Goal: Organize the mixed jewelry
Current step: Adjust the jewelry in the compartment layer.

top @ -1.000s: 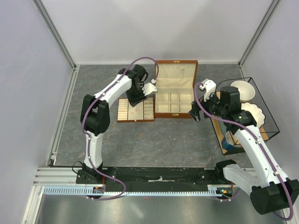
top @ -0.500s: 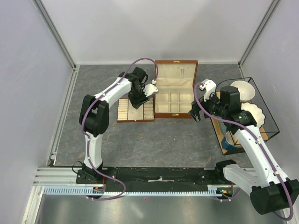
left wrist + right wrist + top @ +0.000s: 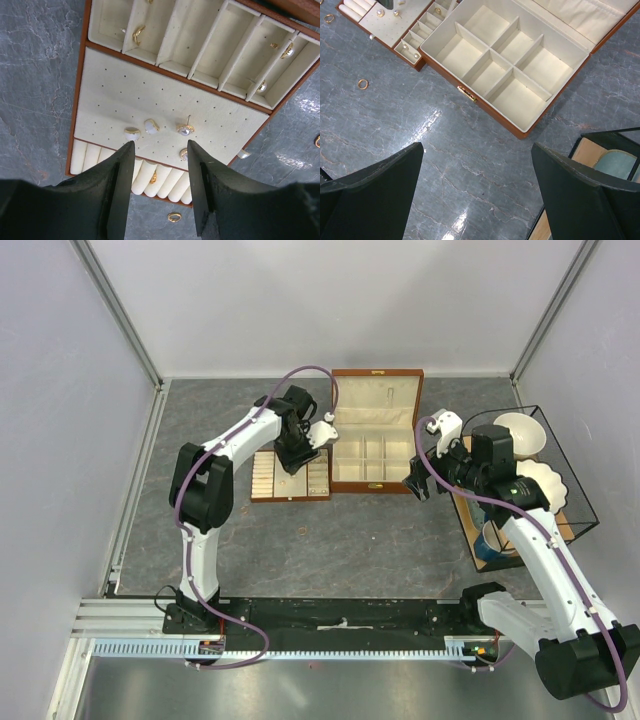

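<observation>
grey table [image 3: 30, 75]; left wrist resolves studs [image 3: 185, 130] on tray [image 3: 150, 95], overhead blurs them.

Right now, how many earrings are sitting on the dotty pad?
4. Two pale earrings side by side, a pearl stud right of them, and another below it, at the edge of a finger of the left gripper. Those fingers may hide more.

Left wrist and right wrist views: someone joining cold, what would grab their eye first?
The cream tray fills the left wrist view, with pearl studs sitting on its dotted panel just beyond the open left gripper. In the right wrist view the wooden box lies open, its six compartments bare. A gold ring lies loose on the table left of it.
</observation>
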Available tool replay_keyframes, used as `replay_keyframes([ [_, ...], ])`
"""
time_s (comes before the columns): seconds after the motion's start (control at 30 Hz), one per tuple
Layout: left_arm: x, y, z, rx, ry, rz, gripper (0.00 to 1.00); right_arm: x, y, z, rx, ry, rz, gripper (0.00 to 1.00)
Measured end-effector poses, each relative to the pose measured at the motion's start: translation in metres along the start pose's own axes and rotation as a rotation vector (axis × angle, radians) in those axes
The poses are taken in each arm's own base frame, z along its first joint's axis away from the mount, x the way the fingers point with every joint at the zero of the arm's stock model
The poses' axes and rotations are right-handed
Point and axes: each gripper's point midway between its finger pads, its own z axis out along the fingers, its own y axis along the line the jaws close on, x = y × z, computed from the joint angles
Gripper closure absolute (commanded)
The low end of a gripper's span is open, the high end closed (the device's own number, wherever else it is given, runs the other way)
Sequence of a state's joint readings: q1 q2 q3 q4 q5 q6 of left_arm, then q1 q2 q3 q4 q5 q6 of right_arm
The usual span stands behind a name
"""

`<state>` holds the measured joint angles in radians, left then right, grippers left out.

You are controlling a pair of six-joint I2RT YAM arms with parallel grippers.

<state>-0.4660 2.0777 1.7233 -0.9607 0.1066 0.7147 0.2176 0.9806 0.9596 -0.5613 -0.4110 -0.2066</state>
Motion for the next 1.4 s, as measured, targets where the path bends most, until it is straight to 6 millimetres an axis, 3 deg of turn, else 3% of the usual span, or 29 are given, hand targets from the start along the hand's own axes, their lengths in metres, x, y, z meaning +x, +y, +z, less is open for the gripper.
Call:
replay_keyframes([
  [1.4, 0.0073, 0.0008, 0.0055, -0.013, 0.024, -0.001, 0.47, 0.0002, -0.0031, -0.0009, 0.008, -0.001, 0.006, 0.02],
])
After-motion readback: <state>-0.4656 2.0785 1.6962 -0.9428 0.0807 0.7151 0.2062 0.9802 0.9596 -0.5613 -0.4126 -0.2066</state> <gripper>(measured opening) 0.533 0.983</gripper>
